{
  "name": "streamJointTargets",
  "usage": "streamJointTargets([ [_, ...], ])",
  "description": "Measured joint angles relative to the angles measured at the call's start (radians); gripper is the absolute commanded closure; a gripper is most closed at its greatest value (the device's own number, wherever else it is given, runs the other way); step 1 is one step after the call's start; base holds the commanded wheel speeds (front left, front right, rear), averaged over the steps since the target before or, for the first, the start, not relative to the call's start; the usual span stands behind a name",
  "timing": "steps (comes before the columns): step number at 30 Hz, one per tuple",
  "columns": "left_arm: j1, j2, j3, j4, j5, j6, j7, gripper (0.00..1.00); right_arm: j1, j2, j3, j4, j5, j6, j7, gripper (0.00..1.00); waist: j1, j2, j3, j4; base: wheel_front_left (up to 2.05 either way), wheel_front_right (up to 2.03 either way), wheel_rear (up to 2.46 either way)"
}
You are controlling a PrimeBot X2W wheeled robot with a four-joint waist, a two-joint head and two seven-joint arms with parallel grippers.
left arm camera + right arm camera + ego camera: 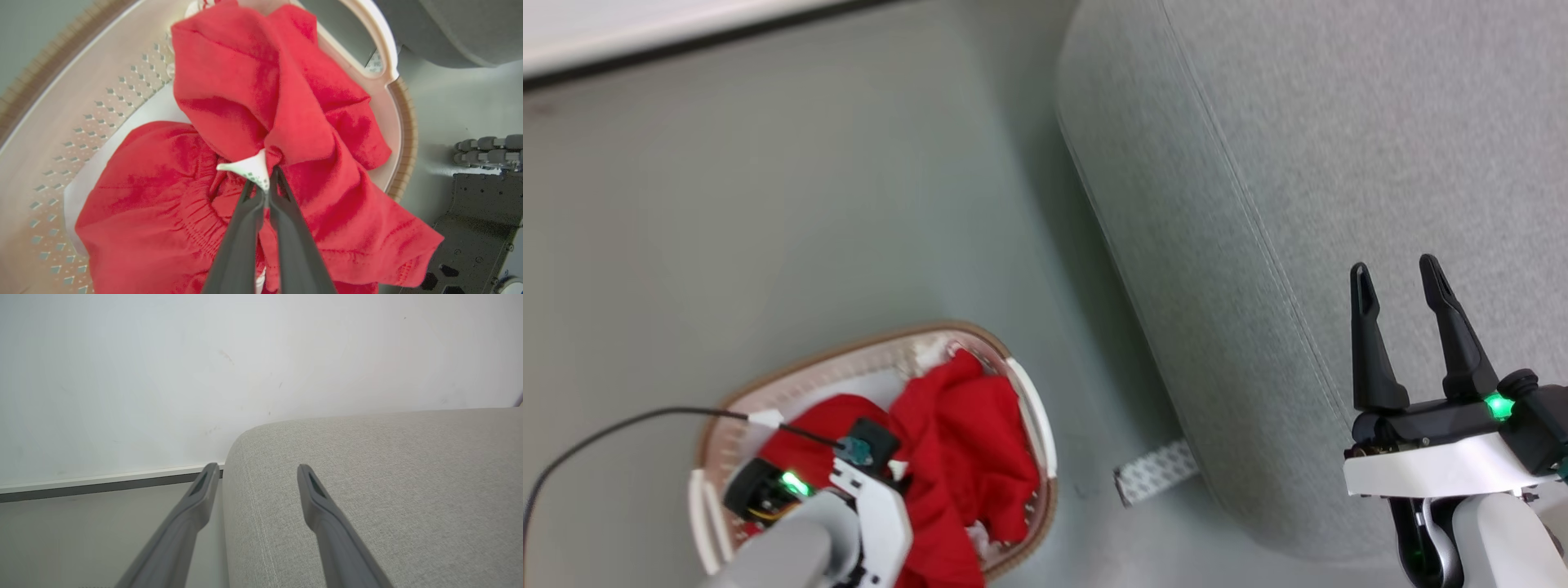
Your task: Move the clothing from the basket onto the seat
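Left claw (267, 177) pinching clothing (245, 81) inside basket (61, 102); right claw (1395, 269) spread, well apart from basket; seat (1339, 122) beside basket.

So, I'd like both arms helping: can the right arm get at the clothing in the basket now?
Probably not: the right gripper hangs open over the seat, apart from the basket, where the left gripper grips the clothing.

The right gripper (257, 467), dark fingers apart, hangs over the light grey fabric seat (388, 490) near its rounded edge; white wall (143, 375) far behind.
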Motion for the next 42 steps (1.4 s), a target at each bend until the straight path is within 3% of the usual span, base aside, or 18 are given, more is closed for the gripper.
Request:
streamJointTargets([
  [8,0.048,-0.063,-0.005,-0.026,-0.104,0.0,-0.11,1.0,0.023,0.001,-0.02,0.046,-0.057,0.0,0.0,0.0,0.0,0.0,-0.159,0.077,0.0,0.0,0.0],
  [18,0.085,-0.108,0.024,-0.089,-0.174,0.0,-0.167,1.0,0.074,0.001,-0.031,0.091,-0.093,0.0,0.0,0.0,-0.0001,0.0,-0.352,0.199,0.0,0.0,0.0],
  [29,0.125,-0.075,0.193,-0.328,-0.119,0.009,-0.172,1.0,0.13,0.001,-0.024,0.127,-0.097,0.0,0.0,0.0,-0.0002,0.0,-0.495,0.326,0.0,0.0,0.0],
  [42,0.113,-0.033,0.377,-0.655,-0.03,0.043,-0.172,1.0,0.146,0.001,0.022,0.14,-0.097,0.0,0.0,0.0,-0.0001,0.0,-0.551,0.415,0.0,0.0,0.0],
])
